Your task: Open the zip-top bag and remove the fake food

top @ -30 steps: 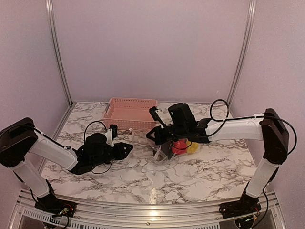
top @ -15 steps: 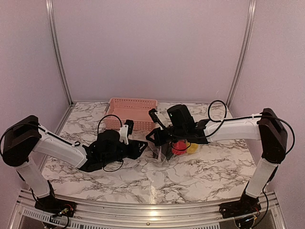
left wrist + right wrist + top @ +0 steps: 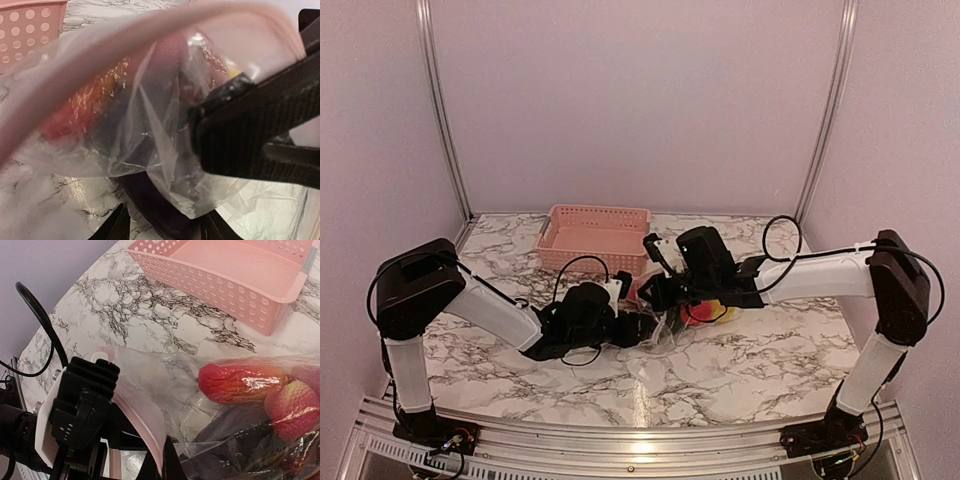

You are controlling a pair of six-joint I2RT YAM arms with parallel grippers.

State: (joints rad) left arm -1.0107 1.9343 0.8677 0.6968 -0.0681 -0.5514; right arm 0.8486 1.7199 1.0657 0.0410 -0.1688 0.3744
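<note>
Before the pink basket [image 3: 582, 258], the right tool [image 3: 658, 292] clamps the zip-top bag [image 3: 676, 335] holding fake food [image 3: 705, 312]. The left tool [image 3: 642, 330], jaws apart, meets the bag.

The basket [image 3: 595, 235] sits at the back of the table [image 3: 760, 360], left of centre. Just in front of it, a little to the right, is the zip-top bag [image 3: 670, 325], with the fake food [image 3: 705, 312] inside. The left gripper [image 3: 645, 328] is at the bag's left side. The right gripper [image 3: 655, 292] is at its far edge, nearer the basket.
</note>
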